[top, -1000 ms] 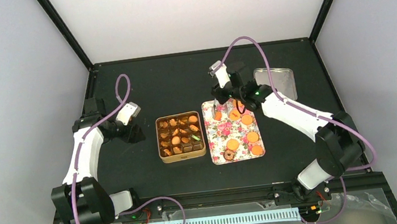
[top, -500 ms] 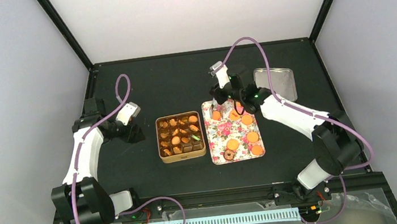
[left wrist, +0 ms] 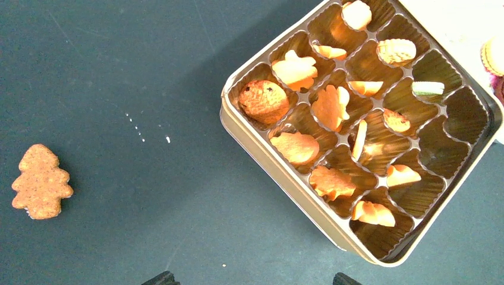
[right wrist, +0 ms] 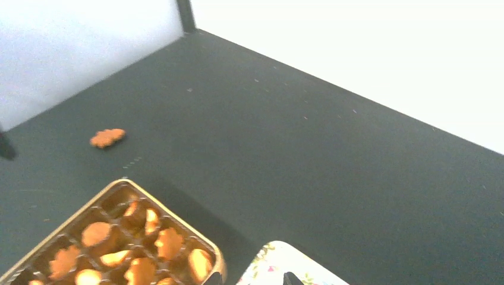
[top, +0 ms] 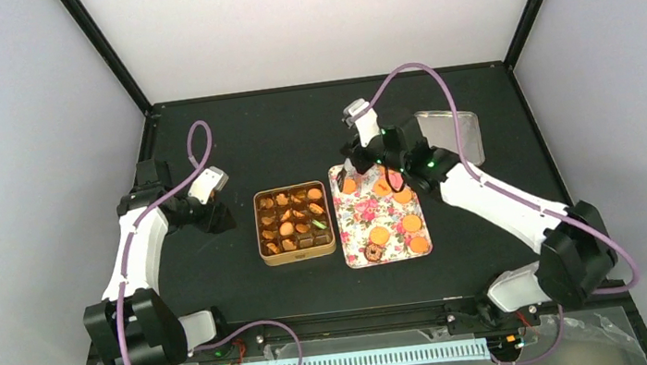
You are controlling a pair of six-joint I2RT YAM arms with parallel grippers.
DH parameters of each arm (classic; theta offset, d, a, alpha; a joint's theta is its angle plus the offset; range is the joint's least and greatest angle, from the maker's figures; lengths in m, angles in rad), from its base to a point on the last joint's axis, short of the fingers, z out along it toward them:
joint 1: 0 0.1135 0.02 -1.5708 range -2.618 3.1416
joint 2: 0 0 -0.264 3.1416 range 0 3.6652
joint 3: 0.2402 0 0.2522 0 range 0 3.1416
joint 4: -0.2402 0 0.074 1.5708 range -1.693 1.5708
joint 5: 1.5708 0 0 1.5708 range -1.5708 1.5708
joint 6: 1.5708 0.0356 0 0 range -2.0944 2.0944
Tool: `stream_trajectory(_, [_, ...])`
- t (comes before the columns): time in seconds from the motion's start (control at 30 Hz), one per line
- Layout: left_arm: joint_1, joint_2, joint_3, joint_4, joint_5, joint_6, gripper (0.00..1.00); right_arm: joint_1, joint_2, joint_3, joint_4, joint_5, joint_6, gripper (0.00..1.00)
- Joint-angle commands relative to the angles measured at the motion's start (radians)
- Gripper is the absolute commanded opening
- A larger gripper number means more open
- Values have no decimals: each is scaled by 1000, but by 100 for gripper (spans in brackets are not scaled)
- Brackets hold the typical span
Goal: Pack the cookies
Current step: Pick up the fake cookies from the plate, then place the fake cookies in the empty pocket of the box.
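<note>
Right gripper (top: pixel 348 173) hovers, fingers parted, over the far-left corner of the floral rectangular tray (top: pixel 358 225) holding round orange cookies (top: pixel 380 234); left gripper (top: pixel 219 219), jaws wide apart, sits left of the square gold tin (top: pixel 299 257).

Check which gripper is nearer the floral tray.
Right. The right gripper hovers over the far-left corner of the floral tray, fingers apart. The left gripper is beyond the cookie tin, on the tin's left side, well off the tray.

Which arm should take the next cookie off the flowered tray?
Right. The right gripper hangs over the tray's far corner, beside the cookies. The left gripper sits on the tin's other side, away from the tray.
</note>
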Motion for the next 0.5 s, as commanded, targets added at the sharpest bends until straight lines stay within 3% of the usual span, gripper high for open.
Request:
stream_trajectory(0.0, [7,-14,30,-20,20,14,69,81,-79,44,-33,16,-27,1])
stream_trajectory(0.2, [8,-8,27,-16,21,14,70,246,-95,56,-53,54,-34,1])
stream_trajectory(0.47, [8,-13,31,-19,24,15,69,400,21,146,-65,66,-42,1])
